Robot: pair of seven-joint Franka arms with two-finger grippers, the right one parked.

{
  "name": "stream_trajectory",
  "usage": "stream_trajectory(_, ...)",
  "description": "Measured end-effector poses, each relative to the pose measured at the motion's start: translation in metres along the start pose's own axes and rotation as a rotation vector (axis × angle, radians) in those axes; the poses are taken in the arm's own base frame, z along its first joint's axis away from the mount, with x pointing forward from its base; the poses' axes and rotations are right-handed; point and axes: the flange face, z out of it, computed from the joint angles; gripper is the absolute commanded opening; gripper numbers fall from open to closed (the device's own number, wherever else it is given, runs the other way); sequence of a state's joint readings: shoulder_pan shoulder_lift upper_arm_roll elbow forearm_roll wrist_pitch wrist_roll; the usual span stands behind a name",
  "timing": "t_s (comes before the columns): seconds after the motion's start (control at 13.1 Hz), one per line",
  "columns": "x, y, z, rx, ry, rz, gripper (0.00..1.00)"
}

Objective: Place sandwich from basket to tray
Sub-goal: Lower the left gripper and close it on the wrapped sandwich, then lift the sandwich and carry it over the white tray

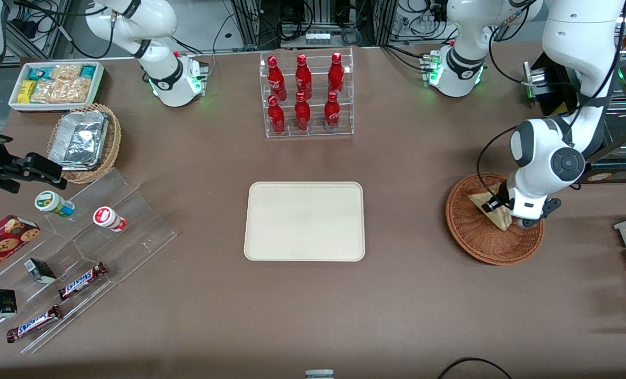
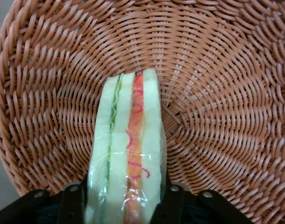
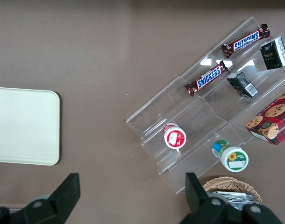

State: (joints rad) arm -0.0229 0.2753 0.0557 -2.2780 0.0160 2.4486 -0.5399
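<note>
The bench (image 1: 397, 305) lies bare between the tray (image 1: 304, 221) at its middle and the basket (image 1: 476, 242) toward the working arm's end. The basket sits well apart from the tray. Down inside the basket, the claw (image 1: 502, 213) is closing its fingers (image 2: 173, 198) toward both bread faces of the sandwich (image 2: 131, 149). Only the wrist view shows the red-orange and green filling layers and the fingers on either side of the bread.
</note>
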Motion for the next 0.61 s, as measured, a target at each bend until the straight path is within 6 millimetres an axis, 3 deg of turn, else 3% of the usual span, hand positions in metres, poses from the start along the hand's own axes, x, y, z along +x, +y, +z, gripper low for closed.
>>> stream_trajectory(0.15,0.004,0.005,-0.021,0.008,-0.015,0.006,0.28)
stream_trajectory(0.3,0.008,0.025,-0.069,0.026,-0.04,0.035,0.28)
stream_trajectory(0.46,0.002,0.068,-0.124,0.043,-0.047,0.083,0.27)
stream_trajectory(0.61,-0.008,0.109,-0.153,0.045,-0.032,0.106,0.26)
